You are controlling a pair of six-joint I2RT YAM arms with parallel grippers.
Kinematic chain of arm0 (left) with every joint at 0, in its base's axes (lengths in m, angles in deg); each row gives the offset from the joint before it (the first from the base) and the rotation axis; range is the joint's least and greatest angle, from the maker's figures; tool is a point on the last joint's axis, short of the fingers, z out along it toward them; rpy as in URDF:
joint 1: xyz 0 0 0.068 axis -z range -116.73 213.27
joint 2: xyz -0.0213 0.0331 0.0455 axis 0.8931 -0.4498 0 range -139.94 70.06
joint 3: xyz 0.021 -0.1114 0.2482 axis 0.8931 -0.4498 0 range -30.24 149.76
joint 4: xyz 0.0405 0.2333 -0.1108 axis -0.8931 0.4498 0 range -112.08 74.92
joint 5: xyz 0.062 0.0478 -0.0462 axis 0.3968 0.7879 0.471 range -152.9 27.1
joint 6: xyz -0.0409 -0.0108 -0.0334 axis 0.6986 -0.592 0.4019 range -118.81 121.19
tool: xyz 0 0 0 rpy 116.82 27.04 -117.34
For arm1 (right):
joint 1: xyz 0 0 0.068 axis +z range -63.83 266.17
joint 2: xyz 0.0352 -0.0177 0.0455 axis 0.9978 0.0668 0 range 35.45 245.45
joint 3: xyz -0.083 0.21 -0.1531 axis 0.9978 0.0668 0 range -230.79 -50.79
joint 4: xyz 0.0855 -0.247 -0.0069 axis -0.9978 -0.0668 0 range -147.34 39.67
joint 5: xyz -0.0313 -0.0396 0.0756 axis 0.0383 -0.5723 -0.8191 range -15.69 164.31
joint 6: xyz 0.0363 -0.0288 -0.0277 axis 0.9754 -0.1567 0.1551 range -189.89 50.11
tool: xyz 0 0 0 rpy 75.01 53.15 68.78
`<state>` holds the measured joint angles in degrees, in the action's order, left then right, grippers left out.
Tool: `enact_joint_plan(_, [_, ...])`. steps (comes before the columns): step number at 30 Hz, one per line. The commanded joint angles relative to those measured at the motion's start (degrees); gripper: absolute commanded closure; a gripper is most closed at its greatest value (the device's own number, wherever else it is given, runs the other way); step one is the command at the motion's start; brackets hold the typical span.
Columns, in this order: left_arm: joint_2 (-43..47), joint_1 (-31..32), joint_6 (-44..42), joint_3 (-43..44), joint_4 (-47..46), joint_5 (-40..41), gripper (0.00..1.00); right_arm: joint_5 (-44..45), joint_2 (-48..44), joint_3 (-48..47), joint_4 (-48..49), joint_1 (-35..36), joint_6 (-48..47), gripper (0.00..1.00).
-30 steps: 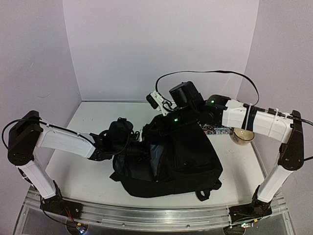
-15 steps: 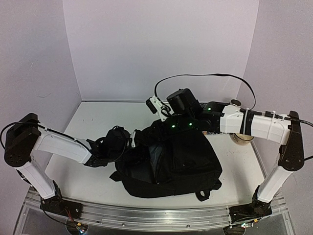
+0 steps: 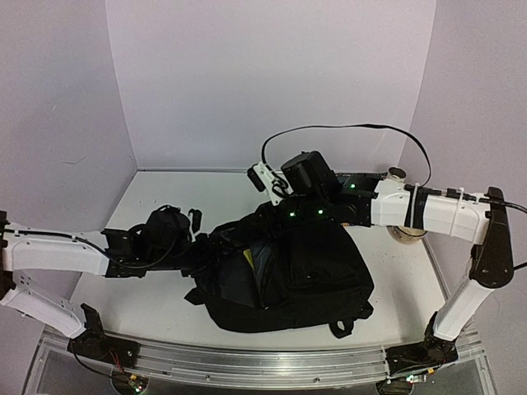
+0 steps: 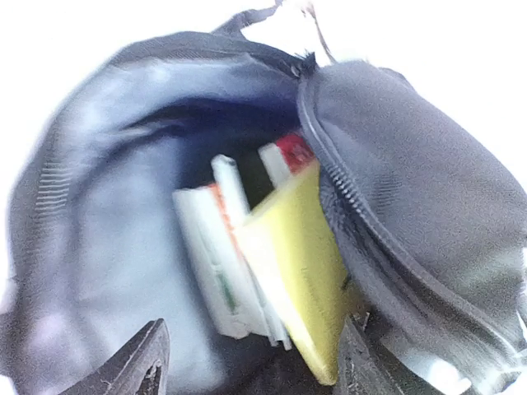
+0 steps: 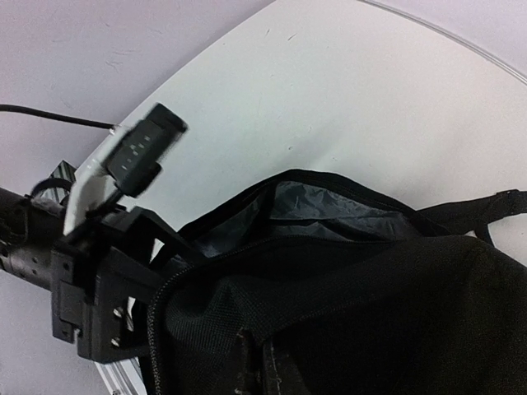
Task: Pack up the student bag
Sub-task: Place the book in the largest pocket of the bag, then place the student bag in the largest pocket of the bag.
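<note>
Several blurred books (image 4: 218,255) half-hidden inside student bag (image 4: 412,164)

Left hand (image 4: 247,372) pointed toward three o'clock, jaws spread; right hand (image 3: 278,204) reached toward nine o'clock.

Top external: high, from the near edge, looking down on the whole table (image 3: 156,206). Left wrist: very near, facing into the student bag (image 4: 412,164) mouth. Right wrist: near, student bag rim across lower frame. All three share it.
</note>
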<state>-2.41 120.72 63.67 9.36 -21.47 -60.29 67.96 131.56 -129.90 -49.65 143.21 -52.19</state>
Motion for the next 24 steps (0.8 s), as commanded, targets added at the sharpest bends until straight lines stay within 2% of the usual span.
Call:
enact_joint_plan(1, [9.1, 0.1, -0.8, 0.6, 17.8, 12.2, 0.26, 1.9, 3.4, -2.6, -0.6, 0.3, 0.0, 0.88])
enact_joint_plan(3, [11.8, 0.1, -1.6, 1.5, 22.6, 14.5, 0.24, 2.7, 5.9, -4.8, -3.7, 0.4, -0.1, 0.82])
enact_joint_plan(7, [13.5, 0.2, -5.5, 4.3, 25.8, 13.6, 0.21, 2.3, 8.6, -8.8, -8.3, 0.6, -0.6, 0.58])
enact_joint_plan(9, [12.4, 0.3, -8.1, 6.5, 26.8, 12.3, 0.21, 2.9, 8.0, -9.5, -9.9, 0.6, -1.4, 0.46])
enact_joint_plan(13, [9.3, 1.1, -11.2, 11.8, 30.5, 11.2, 0.2, 5.1, 3.8, -9.7, -14.3, 0.6, -4.2, 0.28])
enact_joint_plan(17, [7.1, 2.9, -14.2, 16.8, 32.7, 10.9, 0.21, 7.9, -1.4, -7.9, -19.1, 0.6, -6.2, 0.18])
enact_joint_plan(24, [5.5, 3.9, -18.1, 26.9, 41.5, 13.6, 0.21, 15.3, -10.2, 1.1, -24.3, 0.5, -5.4, 0.13])
